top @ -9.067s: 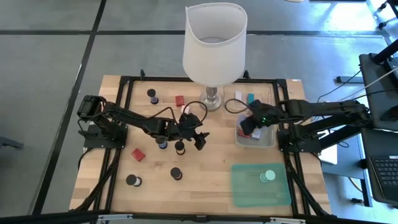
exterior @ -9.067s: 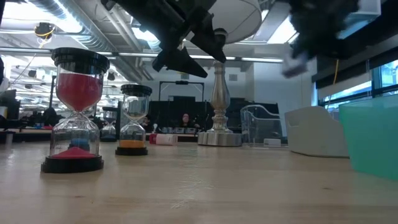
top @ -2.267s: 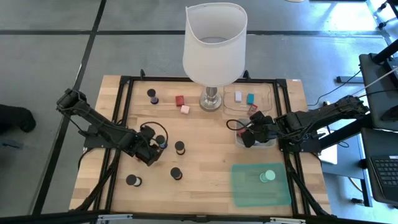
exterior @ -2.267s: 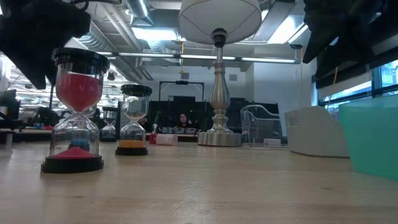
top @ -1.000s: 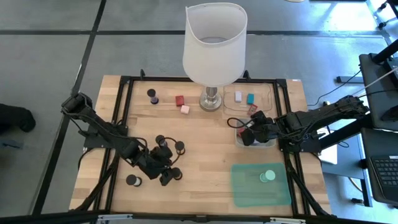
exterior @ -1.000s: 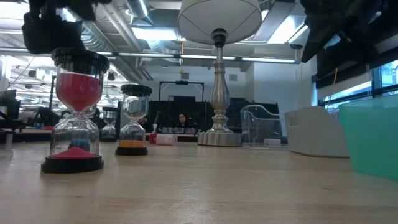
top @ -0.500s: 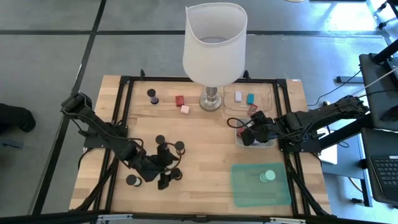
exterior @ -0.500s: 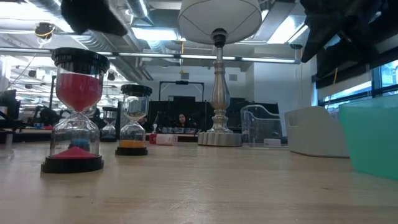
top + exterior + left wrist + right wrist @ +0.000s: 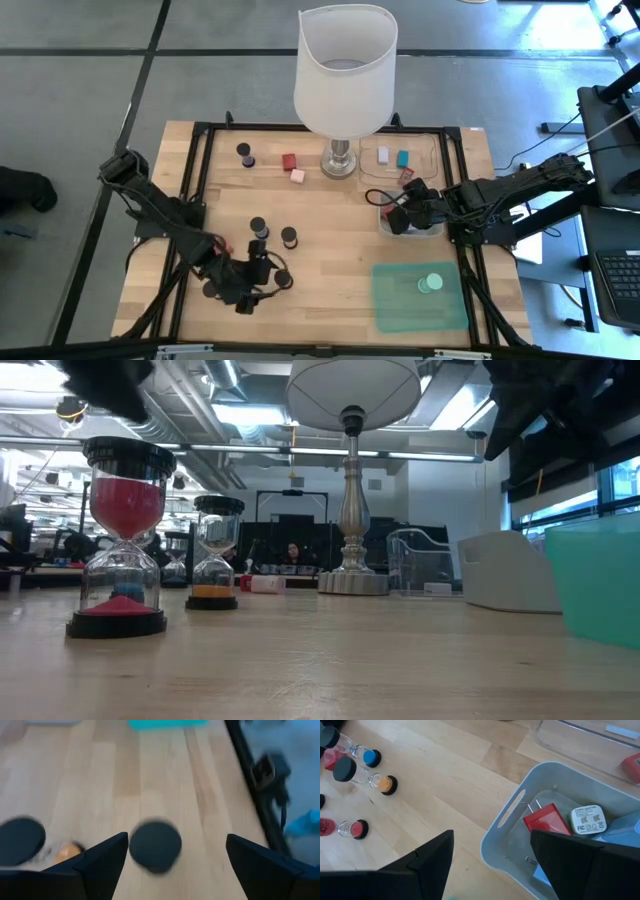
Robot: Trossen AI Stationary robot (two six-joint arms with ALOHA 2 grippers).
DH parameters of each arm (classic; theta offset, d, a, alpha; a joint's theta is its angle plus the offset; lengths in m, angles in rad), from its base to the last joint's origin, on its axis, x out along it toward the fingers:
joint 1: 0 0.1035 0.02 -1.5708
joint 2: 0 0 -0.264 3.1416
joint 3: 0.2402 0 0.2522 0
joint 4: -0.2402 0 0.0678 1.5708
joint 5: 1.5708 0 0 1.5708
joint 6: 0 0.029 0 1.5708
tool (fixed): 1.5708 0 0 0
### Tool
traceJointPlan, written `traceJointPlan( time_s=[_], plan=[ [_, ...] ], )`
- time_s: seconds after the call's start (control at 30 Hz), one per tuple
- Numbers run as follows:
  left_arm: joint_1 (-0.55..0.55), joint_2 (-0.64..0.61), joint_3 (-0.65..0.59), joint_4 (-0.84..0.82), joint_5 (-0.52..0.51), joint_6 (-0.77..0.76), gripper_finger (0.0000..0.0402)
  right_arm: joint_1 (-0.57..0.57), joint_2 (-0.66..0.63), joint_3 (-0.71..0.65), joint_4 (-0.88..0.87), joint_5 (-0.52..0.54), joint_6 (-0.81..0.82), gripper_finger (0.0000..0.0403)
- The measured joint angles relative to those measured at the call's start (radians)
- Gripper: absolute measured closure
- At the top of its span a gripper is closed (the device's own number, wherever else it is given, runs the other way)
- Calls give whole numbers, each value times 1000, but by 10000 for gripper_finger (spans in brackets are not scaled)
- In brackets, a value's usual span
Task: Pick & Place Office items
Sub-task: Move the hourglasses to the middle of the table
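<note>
Several small hourglasses with black round caps stand on the wooden table (image 9: 330, 250). My left gripper (image 9: 250, 288) hovers open over the near left part of the table. One black cap (image 9: 155, 846) lies ahead between its fingers, untouched; a second cap (image 9: 20, 837) with orange sand stands beside it. In the low view a red-sand hourglass (image 9: 125, 540) and an orange-sand one (image 9: 215, 555) stand upright on their bases. My right gripper (image 9: 400, 218) hangs open above the grey bin (image 9: 512, 805), which holds a red plug (image 9: 547, 820) and a white adapter (image 9: 587, 820).
A tall white-shaded lamp (image 9: 345, 70) stands at the far middle. Beside it sit a red block (image 9: 289, 160) and a pink block (image 9: 297, 176). A clear tray (image 9: 425, 150) holds small white and teal blocks. A mint-capped container stands in the green bin (image 9: 400, 310).
My left gripper has swung toward the table's near side and a little to the left, and its wrist has rolled. The hourglasses stand where they were. My right gripper has opened wider above the bin.
</note>
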Motion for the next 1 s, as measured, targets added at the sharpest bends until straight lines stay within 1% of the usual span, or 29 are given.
traceJointPlan(
  time_s=[0.07,0.17,0.27,0.33,0.43,0.5,0.6,0.83,1.0],
  plan=[
    [-24,0,0,-64,-16,4,68,0,0,0,0,-1,0,136],
    [-63,0,0,-162,-70,31,68,0,0,0,0,-2,0,136],
    [-84,0,-40,-158,-116,35,68,0,0,0,0,-2,0,136],
    [-90,0,-79,-95,-129,35,68,0,0,0,0,-2,0,136],
    [-89,0,-150,74,-129,46,68,0,0,0,0,-1,0,136],
    [-89,0,-189,163,-155,78,68,0,0,0,0,-1,0,136],
    [-86,0,-214,252,-195,106,68,0,0,0,0,-2,0,136],
    [-28,0,-257,388,-171,104,68,0,0,0,0,-1,1,136],
    [3,1,-258,401,-144,75,68,0,0,0,0,-1,1,136]
  ],
)
